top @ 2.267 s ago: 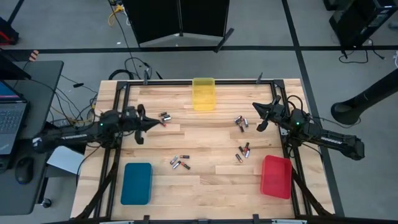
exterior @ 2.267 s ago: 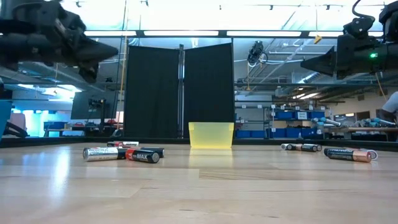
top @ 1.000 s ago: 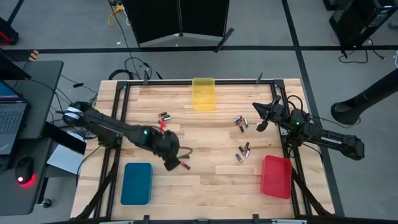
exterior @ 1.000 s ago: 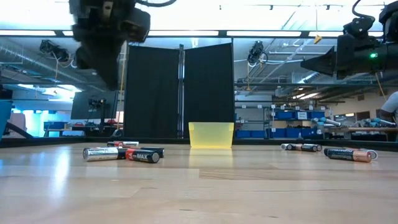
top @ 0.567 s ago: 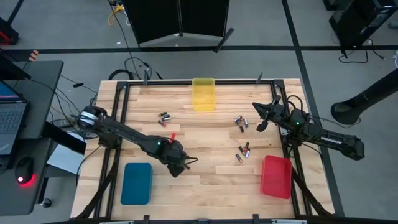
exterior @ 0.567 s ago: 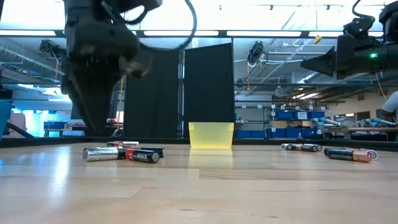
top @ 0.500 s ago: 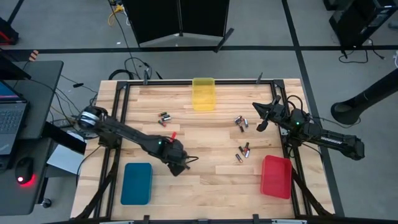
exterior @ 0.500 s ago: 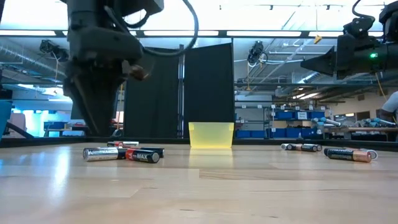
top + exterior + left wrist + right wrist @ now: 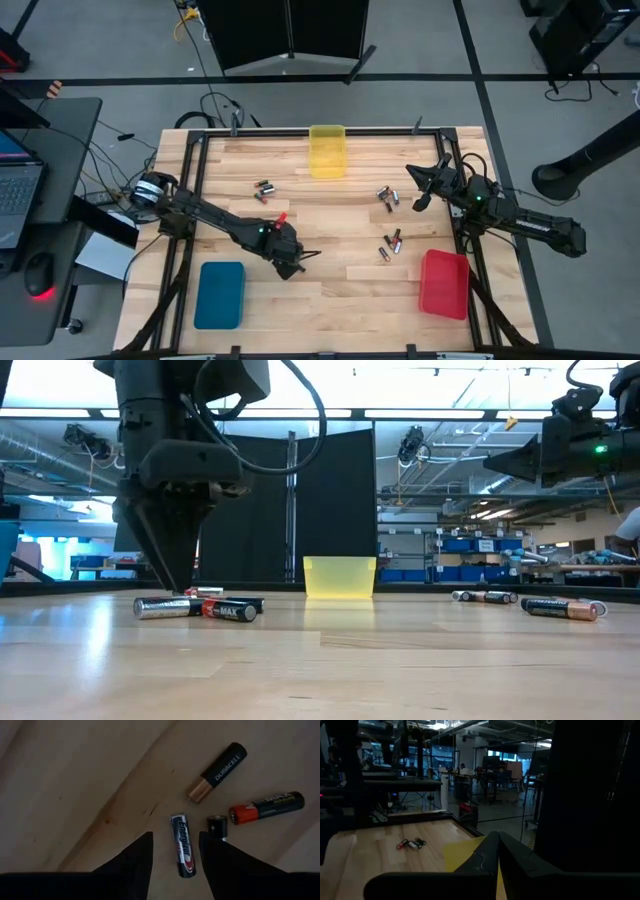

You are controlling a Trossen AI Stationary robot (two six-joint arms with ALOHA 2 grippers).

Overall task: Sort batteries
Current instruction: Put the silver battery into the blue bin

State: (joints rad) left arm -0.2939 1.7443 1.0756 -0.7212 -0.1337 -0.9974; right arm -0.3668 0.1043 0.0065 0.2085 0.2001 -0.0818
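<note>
Your left gripper point(image 9: 175, 851) is hanging with its jaws spread apart, straddling the near end of a silver-and-black battery point(image 9: 183, 852) lying flat on the wooden table point(image 9: 340, 215); the fingertips point(image 9: 142, 847) are not gripping it. Just beyond that cell, three more batteries are lying loose: a short black one point(image 9: 217, 827) beside it, a red-and-black one point(image 9: 267, 807) past that, and a black-and-copper one point(image 9: 218, 771) farther out. Seen from overhead, this gripper point(image 9: 290, 265) is working just beside the blue tray point(image 9: 220, 295), toward the table's middle. Farther from the blue tray, a small group of batteries point(image 9: 264, 188) is lying toward the yellow tray point(image 9: 327, 150), and two more clusters point(image 9: 387, 195) point(image 9: 391, 244) are sitting well across the table, the second near the red tray point(image 9: 443, 283). Your right gripper point(image 9: 418, 189) is waiting with its jaws closed on nothing, far from the blue tray, near the cluster by the yellow tray's side.
</note>
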